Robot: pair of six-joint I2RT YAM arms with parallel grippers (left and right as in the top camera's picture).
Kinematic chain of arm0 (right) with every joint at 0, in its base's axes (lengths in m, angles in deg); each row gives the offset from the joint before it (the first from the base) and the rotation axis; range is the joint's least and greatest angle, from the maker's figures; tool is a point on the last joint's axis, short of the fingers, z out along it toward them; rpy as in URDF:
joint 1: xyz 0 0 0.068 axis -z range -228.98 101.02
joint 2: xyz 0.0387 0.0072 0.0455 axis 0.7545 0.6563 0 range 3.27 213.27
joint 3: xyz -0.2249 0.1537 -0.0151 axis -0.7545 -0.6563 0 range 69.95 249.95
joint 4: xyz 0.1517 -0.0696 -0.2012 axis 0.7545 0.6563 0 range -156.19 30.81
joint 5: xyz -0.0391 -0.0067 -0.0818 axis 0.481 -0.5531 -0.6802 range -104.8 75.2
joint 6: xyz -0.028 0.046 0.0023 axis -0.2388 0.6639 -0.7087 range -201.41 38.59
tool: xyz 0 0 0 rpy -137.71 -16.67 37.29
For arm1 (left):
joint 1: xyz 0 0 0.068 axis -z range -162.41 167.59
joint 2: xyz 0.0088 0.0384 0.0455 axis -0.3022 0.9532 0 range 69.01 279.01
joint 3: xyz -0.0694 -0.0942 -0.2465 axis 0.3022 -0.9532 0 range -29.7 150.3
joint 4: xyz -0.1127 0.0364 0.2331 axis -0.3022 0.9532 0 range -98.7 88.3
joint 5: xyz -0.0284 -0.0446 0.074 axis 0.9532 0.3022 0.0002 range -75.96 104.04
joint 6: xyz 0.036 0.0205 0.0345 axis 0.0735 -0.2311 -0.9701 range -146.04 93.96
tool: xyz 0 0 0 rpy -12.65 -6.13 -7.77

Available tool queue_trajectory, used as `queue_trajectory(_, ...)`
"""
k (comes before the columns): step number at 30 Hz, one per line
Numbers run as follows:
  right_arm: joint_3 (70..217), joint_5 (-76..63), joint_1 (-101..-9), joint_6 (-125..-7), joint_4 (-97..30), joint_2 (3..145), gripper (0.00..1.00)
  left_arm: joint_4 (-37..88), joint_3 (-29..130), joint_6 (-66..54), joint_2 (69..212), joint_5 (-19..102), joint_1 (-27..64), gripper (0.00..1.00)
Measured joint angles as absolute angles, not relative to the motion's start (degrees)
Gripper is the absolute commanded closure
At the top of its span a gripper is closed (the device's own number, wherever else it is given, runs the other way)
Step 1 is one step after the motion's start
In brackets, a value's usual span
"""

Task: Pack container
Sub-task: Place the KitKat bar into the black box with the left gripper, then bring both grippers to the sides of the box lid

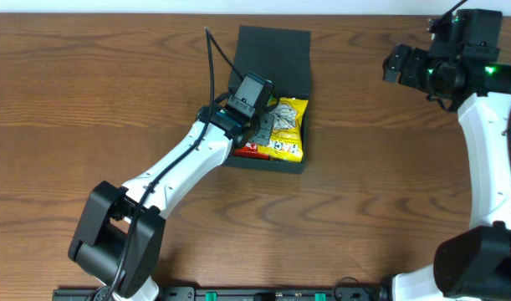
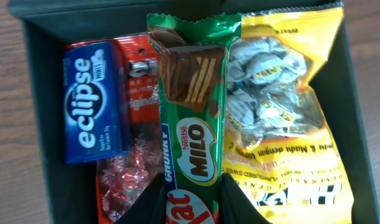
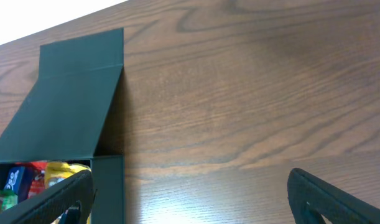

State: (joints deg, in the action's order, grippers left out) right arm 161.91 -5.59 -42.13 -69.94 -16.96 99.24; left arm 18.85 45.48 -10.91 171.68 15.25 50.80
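Left claw (image 2: 191, 182) astride Milo bar (image 2: 193, 124) in container (image 2: 43, 124)

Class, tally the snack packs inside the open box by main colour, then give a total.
Blue mint pack: 1
Red sweet bag: 1
Green Milo bar: 1
Yellow sweet bag: 1
Total in the container: 4

Bright, even light from above; shadows soft, w/ a faint one beside the container (image 3: 78, 93) lid. Mild glare on wood table (image 3: 270, 62), foil sheen on yellow candy bag (image 2: 270, 99). Packets sharp; left gripper (image 2: 191, 202) & right gripper (image 3: 190, 196) blurred at btm edges.
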Motion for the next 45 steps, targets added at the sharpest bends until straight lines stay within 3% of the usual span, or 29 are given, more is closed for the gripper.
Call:
queue_trajectory(5, 161.9, -5.6, -42.1, -70.6, -16.1, 99.2, 0.01, 18.2, 45.5, -8.0, 172.3, 14.9, 50.7, 0.76)
queue_trajectory(7, 161.9, -5.6, -42.1, -70.8, -16.0, 99.2, 0.02, 18.1, 45.5, -7.1, 172.4, 14.9, 50.7, 0.43)
queue_trajectory(8, 161.9, -5.6, -42.1, -70.9, -16.0, 99.2, 0.01, 18.0, 45.5, -6.8, 172.4, 14.9, 50.7, 0.41)
queue_trajectory(18, 161.9, -5.6, -42.1, -71.2, -15.9, 99.2, 0.04, 18.0, 45.8, -6.2, 172.4, 14.3, 50.6, 0.37)
queue_trajectory(19, 161.9, -5.6, -42.1, -71.3, -15.9, 99.2, 0.11, 18.0, 46.2, -6.4, 172.4, 13.7, 50.4, 0.39)
queue_trajectory(20, 161.9, -5.6, -42.1, -71.5, -15.9, 99.2, 0.61, 18.0, 46.9, -6.6, 172.4, 13.0, 50.2, 0.59)
queue_trajectory(21, 161.9, -5.5, -42.1, -71.6, -16.0, 99.2, 0.93, 18.0, 48.2, -6.8, 172.4, 11.6, 49.7, 0.84)
queue_trajectory(22, 161.9, -5.3, -42.1, -71.4, -16.1, 99.2, 0.98, 17.9, 49.5, -7.5, 172.4, 10.8, 48.9, 0.94)
queue_trajectory(27, 161.1, -2.1, -42.1, -69.9, -17.9, 99.3, 0.98, 11.6, 53.0, -9.6, 172.4, 12.9, 40.0, 0.94)
queue_trajectory(32, 158.0, -0.7, -42.3, -67.1, -18.3, 99.6, 0.98, 10.6, 53.0, -11.9, 172.4, 22.7, 29.1, 0.94)
queue_trajectory(34, 156.9, 0.4, -42.8, -66.4, -17.7, 99.7, 0.92, 11.4, 53.0, -14.3, 172.4, 27.9, 25.7, 0.95)
queue_trajectory(36, 156.4, 2.1, -43.3, -65.9, -17.5, 99.7, 0.91, 12.0, 53.0, -16.3, 172.4, 32.0, 24.2, 0.94)
queue_trajectory(39, 155.7, 5.4, -44.7, -65.6, -18.2, 99.8, 0.98, 12.8, 53.1, -17.4, 172.4, 36.7, 22.6, 0.94)
queue_trajectory(45, 151.3, 5.8, -49.7, -66.1, -26.7, 100.0, 0.98, 13.8, 53.1, -17.7, 172.8, 37.0, 21.5, 0.94)
